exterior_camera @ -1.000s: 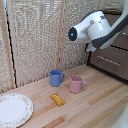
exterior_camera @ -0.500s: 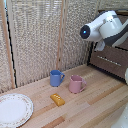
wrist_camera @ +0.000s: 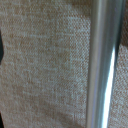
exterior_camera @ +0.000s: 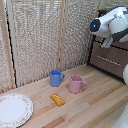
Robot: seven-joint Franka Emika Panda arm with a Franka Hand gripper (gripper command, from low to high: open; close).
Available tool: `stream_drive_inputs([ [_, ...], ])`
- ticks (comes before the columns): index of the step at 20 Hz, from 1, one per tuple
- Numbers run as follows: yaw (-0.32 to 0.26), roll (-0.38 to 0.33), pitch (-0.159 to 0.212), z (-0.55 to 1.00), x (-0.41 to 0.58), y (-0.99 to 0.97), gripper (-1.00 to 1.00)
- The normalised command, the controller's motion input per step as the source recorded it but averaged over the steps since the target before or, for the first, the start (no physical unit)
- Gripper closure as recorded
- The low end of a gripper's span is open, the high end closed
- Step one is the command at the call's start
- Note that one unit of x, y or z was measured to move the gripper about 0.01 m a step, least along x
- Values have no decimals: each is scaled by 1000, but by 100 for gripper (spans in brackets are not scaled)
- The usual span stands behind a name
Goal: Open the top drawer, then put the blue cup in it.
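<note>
At the exterior view's far right the arm (exterior_camera: 112, 25) is held high beside the dresser, judged to be lining up on the top drawer (exterior_camera: 111, 50), seemingly shut; the fingers are open; the blue cup (exterior_camera: 56, 78), a small handled mug, is left standing mid-table beside the pink mug (exterior_camera: 76, 84).

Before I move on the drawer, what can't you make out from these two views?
- End effector: small and blurry in the exterior view; the wrist view shows mostly woven screen and a metal post, though it is open.
- Top drawer: cut by the exterior view's right edge and partly covered by the arm; handle indistinct.
- Blue cup: inside not visible.
</note>
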Motion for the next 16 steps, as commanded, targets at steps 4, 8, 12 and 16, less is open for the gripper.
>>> stream_drive_inputs([
  [4, 54, 33, 0, -56, -5, -15, 100],
  [8, 54, 101, 36, -25, 0, 24, 100],
  [12, 33, 65, 26, -85, 0, 161, 100],
  [16, 60, 39, 10, -99, 0, 330, 100],
])
